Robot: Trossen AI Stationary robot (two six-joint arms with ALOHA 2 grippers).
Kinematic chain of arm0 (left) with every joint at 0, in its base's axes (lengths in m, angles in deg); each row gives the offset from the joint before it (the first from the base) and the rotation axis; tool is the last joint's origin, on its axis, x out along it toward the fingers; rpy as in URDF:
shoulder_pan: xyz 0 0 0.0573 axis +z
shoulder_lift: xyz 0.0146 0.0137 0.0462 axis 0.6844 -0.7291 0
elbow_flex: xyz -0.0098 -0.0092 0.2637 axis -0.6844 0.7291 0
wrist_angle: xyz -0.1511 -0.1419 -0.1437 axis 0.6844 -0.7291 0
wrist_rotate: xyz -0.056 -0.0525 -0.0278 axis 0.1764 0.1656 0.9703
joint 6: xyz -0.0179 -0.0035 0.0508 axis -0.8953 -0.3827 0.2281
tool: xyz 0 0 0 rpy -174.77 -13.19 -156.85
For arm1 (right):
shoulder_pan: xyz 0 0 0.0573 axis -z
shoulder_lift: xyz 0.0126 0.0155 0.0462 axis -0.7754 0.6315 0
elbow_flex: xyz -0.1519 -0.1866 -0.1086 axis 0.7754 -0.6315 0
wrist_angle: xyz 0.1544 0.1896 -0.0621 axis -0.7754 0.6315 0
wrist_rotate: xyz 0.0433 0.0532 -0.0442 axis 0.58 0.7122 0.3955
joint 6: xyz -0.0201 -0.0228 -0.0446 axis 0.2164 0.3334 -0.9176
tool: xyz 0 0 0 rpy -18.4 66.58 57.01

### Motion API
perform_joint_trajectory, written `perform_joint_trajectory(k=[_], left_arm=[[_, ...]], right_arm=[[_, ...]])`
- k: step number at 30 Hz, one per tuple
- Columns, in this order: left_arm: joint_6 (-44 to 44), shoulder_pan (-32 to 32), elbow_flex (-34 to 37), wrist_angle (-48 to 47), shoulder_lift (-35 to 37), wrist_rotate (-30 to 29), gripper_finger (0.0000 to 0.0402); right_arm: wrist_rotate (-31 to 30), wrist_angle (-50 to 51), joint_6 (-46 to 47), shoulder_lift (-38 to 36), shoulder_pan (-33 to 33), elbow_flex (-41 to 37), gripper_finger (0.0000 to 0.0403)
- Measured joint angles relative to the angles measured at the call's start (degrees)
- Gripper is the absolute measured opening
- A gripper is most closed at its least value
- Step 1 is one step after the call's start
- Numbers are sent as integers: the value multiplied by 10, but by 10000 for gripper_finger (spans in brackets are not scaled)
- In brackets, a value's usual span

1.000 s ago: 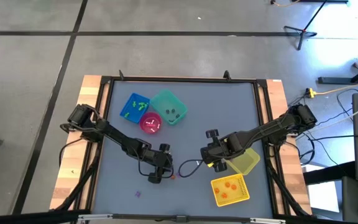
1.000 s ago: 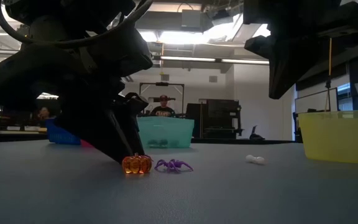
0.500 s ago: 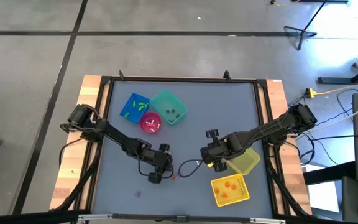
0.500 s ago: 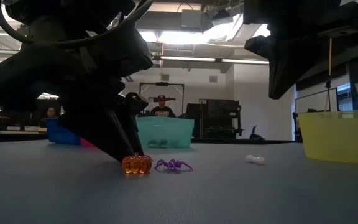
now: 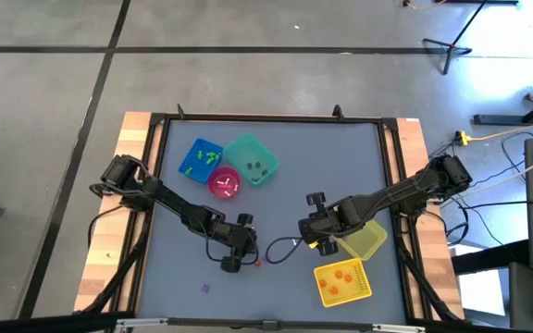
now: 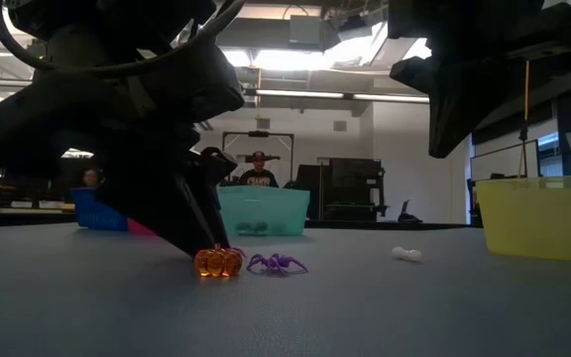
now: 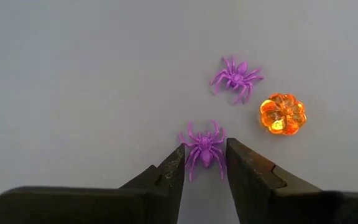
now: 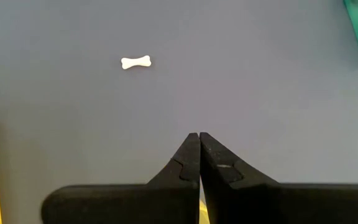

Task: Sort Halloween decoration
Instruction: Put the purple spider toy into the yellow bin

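In the left wrist view a purple spider (image 7: 205, 151) lies on the grey table between the fingertips of my left gripper (image 7: 205, 163), which is shut on it. A second purple spider (image 7: 236, 77) and an orange pumpkin (image 7: 282, 114) lie just beyond, each flat on the table; both also show in the low view, pumpkin (image 6: 218, 262) and spider (image 6: 277, 264). My right gripper (image 8: 199, 142) hangs shut above the table with nothing in it, a white bone (image 8: 136, 62) lying ahead of it. From above, my left gripper (image 5: 239, 262) is near the table's front middle and my right gripper (image 5: 317, 242) is to its right. My left gripper pinches the purple spider by its legs on both sides (image 7: 191, 155) between the two fingertips. The fingers (image 7: 174, 165) come slanting down from the table's left side. The spider lies flat on the table.
A blue bin (image 5: 201, 159), a teal bin (image 5: 251, 159) and a round pink bin (image 5: 225, 182) stand at the back left. Two yellow bins stand at the front right, one (image 5: 364, 239) under my right arm, one (image 5: 342, 282) holding orange pieces. A small purple piece (image 5: 205, 288) lies near the front edge.
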Motion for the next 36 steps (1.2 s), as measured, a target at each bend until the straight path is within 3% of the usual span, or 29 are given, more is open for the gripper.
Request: perform_joint_trajectory(k=[13,31,36], left_arm=[[-29,1,1,53,-1,-7,96],[-69,2,1,54,-1,-3,97],[-89,2,0,54,-1,-4,124]], right_arm=[[1,1,0,0,0,0,1],[1,3,0,0,0,0,1],[0,3,0,0,0,0,1]])
